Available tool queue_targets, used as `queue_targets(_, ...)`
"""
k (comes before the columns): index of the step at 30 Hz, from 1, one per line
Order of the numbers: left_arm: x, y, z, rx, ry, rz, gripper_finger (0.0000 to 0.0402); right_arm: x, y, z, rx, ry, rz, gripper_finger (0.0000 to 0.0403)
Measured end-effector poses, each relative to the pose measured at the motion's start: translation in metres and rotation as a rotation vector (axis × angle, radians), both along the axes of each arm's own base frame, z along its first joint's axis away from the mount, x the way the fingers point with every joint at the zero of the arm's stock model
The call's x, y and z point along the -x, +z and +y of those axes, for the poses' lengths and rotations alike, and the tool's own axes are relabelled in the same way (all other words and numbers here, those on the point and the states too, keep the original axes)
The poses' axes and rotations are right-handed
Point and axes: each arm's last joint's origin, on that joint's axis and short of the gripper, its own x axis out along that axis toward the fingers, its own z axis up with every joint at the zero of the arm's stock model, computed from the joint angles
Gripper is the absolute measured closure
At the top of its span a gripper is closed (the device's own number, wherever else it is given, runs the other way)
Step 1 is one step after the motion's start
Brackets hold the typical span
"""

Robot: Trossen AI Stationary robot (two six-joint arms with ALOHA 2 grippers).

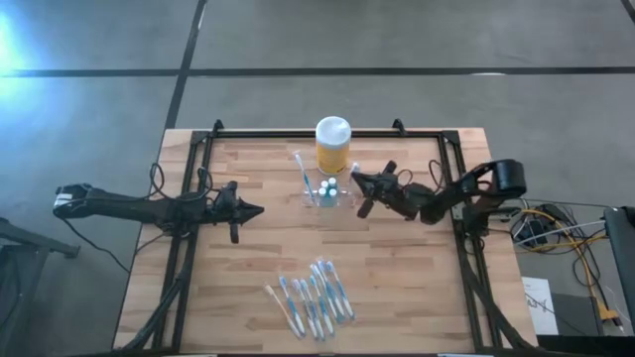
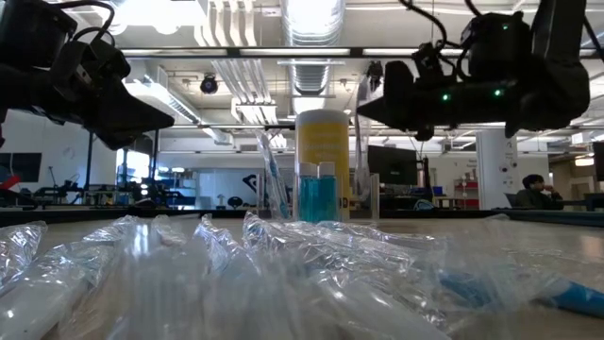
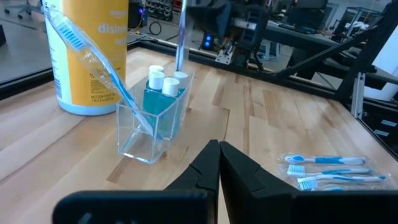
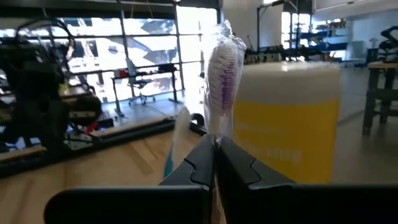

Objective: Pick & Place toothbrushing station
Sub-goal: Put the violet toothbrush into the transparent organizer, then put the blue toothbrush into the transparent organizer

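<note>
The clear toothbrushing station [image 1: 327, 191] stands on the wood in front of the yellow jar [image 1: 332, 146]. It holds small teal bottles with white caps [image 3: 163, 79] and a wrapped blue toothbrush [image 3: 99, 59] that leans on its rim. My right gripper [image 1: 355, 179] is beside the station's right side, above it, shut on a wrapped toothbrush with purple bristles [image 4: 222, 81]. My left gripper [image 1: 255, 209] is shut and empty to the station's left, clear of the table; it also shows in the left wrist view [image 3: 219, 155]. My right gripper pinches the wrapped toothbrush between its two fingers just below the head [image 4: 216, 138], through the clear wrapper. The fingers come level from the table's right side and lie across the brush. The brush stands about upright, head up; its handle [image 3: 181, 37] hangs down to the station's top.
Several wrapped toothbrushes [image 1: 313, 297] lie in a loose row near the table's front edge; they fill the foreground of the low view [image 2: 283, 274]. A black frame [image 1: 198, 149] runs along the table's sides and far edge. Bare wood lies between my left gripper and the station.
</note>
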Motion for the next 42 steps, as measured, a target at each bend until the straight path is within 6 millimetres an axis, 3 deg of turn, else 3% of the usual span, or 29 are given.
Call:
queue_targets(10,0.0,0.0,0.0,0.001,0.002,0.002,0.0388,-0.011,-0.021,-0.005,-0.087,-0.063,0.037,0.0395)
queue_targets(25,0.0,-0.001,0.0,0.001,0.003,0.006,0.0389,-0.011,-0.029,-0.008,-0.164,-0.118,0.038,0.039)
queue_targets(32,0.0,-0.001,0.0,0.002,0.003,0.007,0.0388,-0.01,-0.024,-0.008,-0.14,-0.118,0.042,0.0339)
queue_targets(42,0.0,-0.001,0.0,0.002,0.003,0.009,0.0388,-0.003,0.004,-0.005,-0.143,-0.102,0.044,0.0264)
